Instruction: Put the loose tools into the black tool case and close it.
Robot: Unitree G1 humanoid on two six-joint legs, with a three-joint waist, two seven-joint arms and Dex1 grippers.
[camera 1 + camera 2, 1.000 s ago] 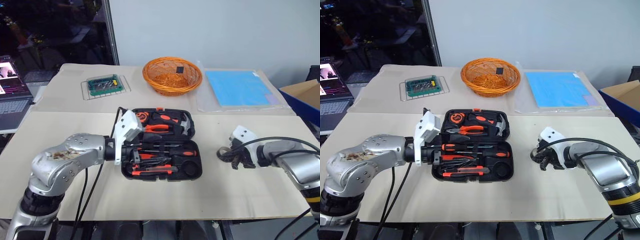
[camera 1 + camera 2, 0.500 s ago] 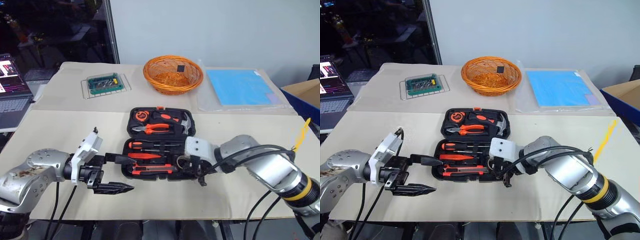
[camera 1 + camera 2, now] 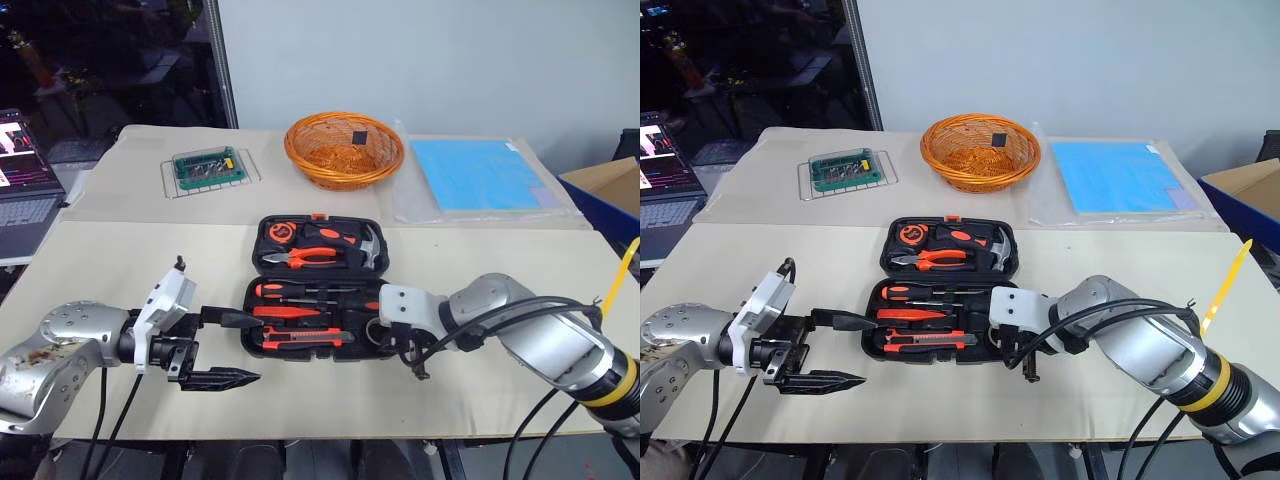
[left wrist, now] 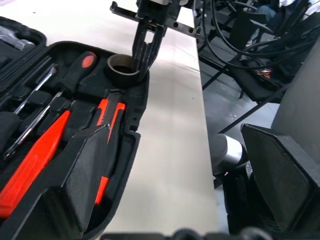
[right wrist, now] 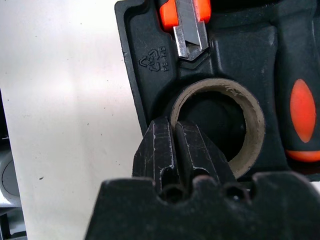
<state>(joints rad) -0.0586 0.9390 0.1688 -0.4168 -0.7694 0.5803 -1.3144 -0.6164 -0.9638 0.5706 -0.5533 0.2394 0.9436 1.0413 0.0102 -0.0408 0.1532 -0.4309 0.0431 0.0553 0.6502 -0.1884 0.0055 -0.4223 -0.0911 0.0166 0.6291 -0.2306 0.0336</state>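
While the left gripper (image 3: 222,349) hangs with fingers spread wide beside the open black tool case (image 3: 322,288) on the table (image 3: 120,260), the right gripper (image 5: 181,150) pinches the tape ring (image 5: 220,125) wall in its corner recess.

tool case (image 3: 323,288): 1 | wicker basket (image 3: 344,150): 1 | bit set (image 3: 207,167): 1 | tape ring (image 5: 219,125): 1 | laptop (image 3: 25,170): 1
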